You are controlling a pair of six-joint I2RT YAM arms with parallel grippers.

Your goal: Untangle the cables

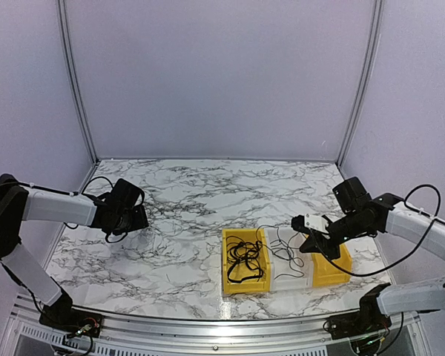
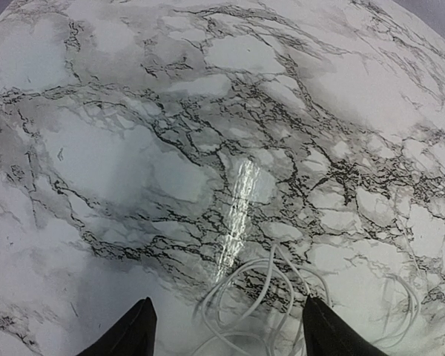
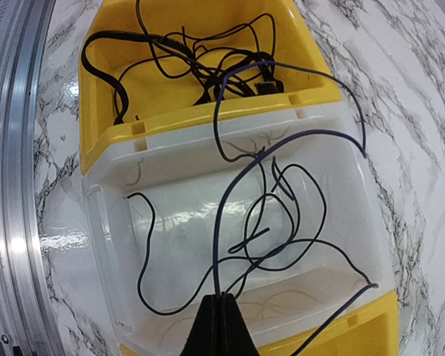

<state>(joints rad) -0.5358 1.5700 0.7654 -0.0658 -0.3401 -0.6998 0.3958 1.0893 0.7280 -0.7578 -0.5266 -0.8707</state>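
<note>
My right end effector [image 3: 222,317] pinches a dark cable [image 3: 217,259] over the white bin [image 3: 107,215], I judge for sorting. The left end effector [image 2: 226,305] hovers spread above a white cable [image 2: 271,271].

Tangled black cables [image 1: 244,257], loose white cables [image 2: 273,261]

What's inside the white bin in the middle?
Thin dark cables lie looped in the white bin, one strand pinched by the right gripper. The gripper hides part of the floor.
</note>
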